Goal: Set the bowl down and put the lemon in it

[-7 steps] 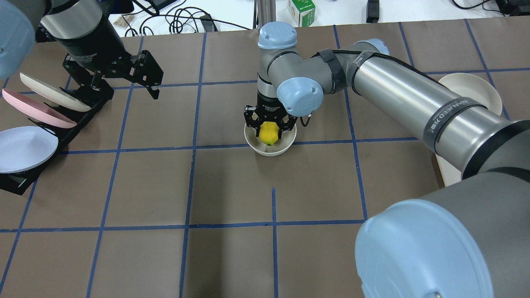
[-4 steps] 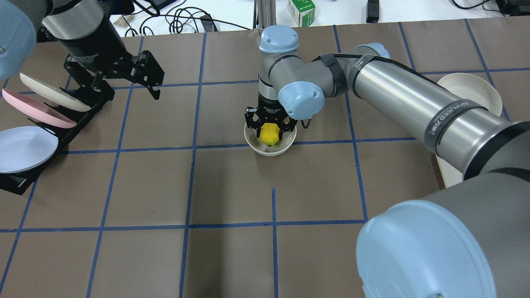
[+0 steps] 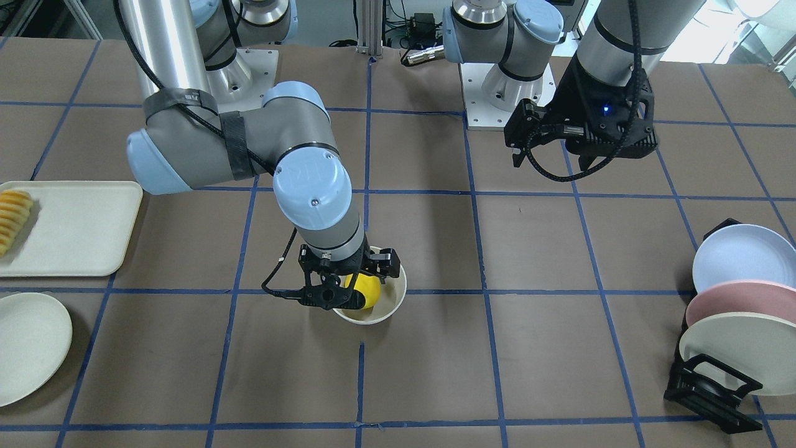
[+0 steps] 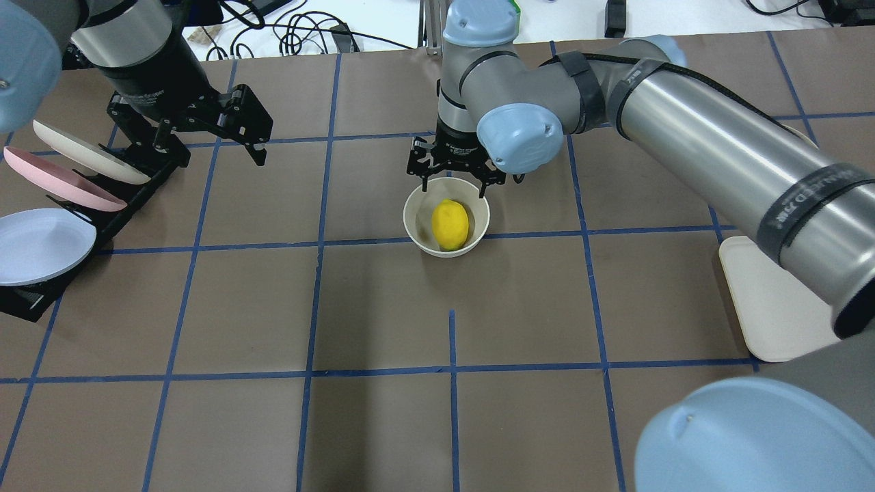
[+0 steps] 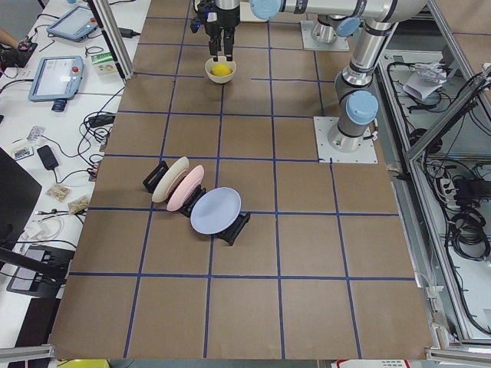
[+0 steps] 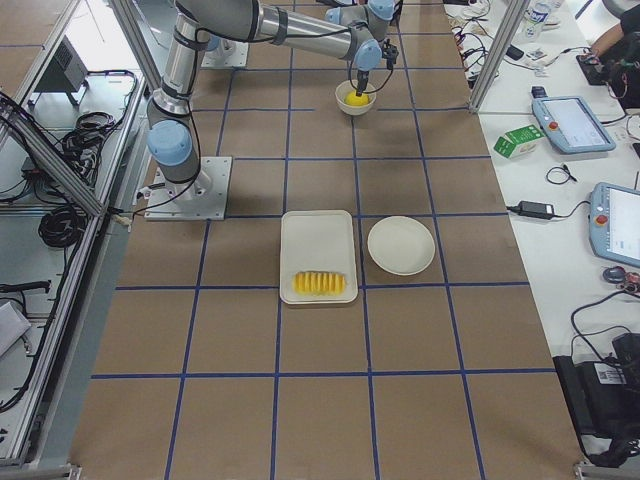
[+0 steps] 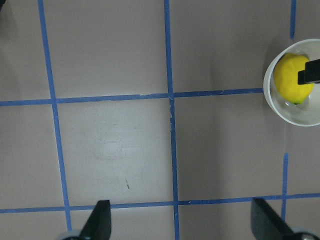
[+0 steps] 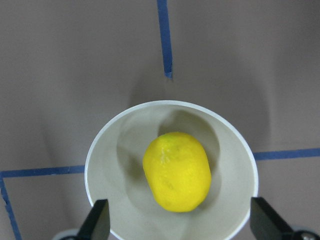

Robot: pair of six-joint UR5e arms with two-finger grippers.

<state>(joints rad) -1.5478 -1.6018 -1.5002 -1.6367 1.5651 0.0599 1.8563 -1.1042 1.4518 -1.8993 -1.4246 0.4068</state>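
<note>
The cream-white bowl (image 4: pixel 409 217) stands upright near the table's middle, with the yellow lemon (image 4: pixel 450 224) lying inside it. My right gripper (image 4: pixel 454 179) is open and empty and hangs just above the bowl's far rim, touching neither. The right wrist view looks straight down on the lemon (image 8: pixel 176 171) in the bowl (image 8: pixel 100 145), with the fingertips (image 8: pixel 97 220) spread wide. The front view shows the lemon (image 3: pixel 368 290) in the bowl (image 3: pixel 402 291) too. My left gripper (image 4: pixel 198 152) is open and empty, raised beside the plate rack, far left of the bowl.
A black rack (image 4: pixel 116 215) with three tilted plates stands at the left edge. A cream tray (image 3: pixel 68 227) with ridged yellow-orange sliced food (image 3: pixel 12 218) and a flat cream plate (image 3: pixel 28 345) lie on my right side.
My right gripper has opened and let go of the lemon, which now lies in the bowl. The gripper has risen and drawn back from the bowl. The left arm has not moved.
</note>
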